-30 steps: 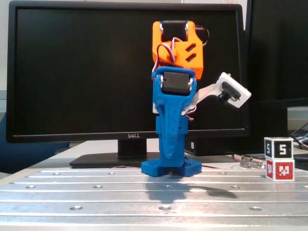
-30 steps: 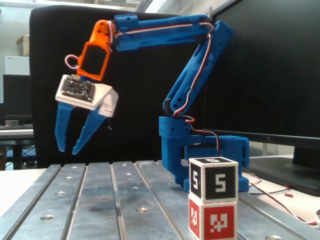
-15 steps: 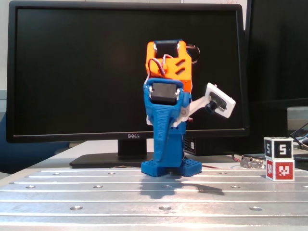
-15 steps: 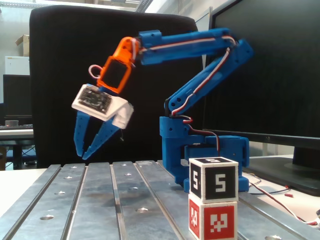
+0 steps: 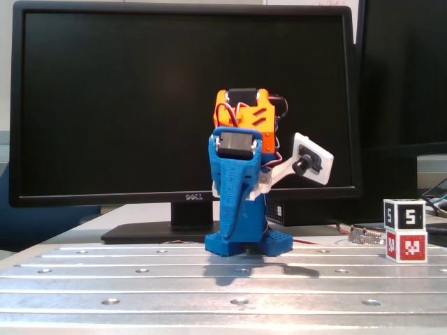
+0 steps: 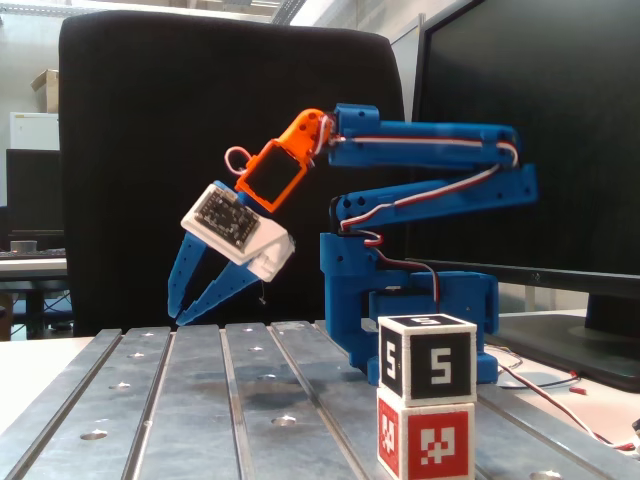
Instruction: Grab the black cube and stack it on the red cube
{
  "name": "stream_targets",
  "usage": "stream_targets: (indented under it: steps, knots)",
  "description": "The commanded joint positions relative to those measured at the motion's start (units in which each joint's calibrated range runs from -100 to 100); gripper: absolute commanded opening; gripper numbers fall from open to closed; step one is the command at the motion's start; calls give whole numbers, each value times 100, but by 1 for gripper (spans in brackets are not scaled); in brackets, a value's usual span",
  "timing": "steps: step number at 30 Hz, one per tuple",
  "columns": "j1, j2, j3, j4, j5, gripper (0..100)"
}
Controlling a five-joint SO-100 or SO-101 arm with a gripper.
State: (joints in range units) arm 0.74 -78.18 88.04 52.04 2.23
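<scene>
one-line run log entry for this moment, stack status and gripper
stack: black cube resting on red cube | gripper: empty, jaws closed, clear of cubes, above metal table | arm: folded at base

A white "5" reads on each visible side face of the black cube [image 5: 405, 214] in both fixed views, [image 6: 428, 358]. "DELL" sits on the lower bezel of the monitor [image 5: 184, 197]. The red cube [image 6: 425, 446] carries only a blocky white pattern.

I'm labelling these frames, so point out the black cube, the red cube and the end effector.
black cube [image 6: 438, 366], a fixed view, its right-hand "5" face.
red cube [image 6: 440, 446], a fixed view, its patterned face.
end effector [image 6: 180, 320], a fixed view, between the blue fingertips.
</scene>
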Motion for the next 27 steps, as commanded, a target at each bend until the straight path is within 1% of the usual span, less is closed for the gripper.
stream_targets:
  steps: [1,10,27]
  knots:
    - [26,-536,192,25,-23,1]
    - [-41,-1171,472,341,-23,1]
    - [-56,-1221,915,529,-23,1]
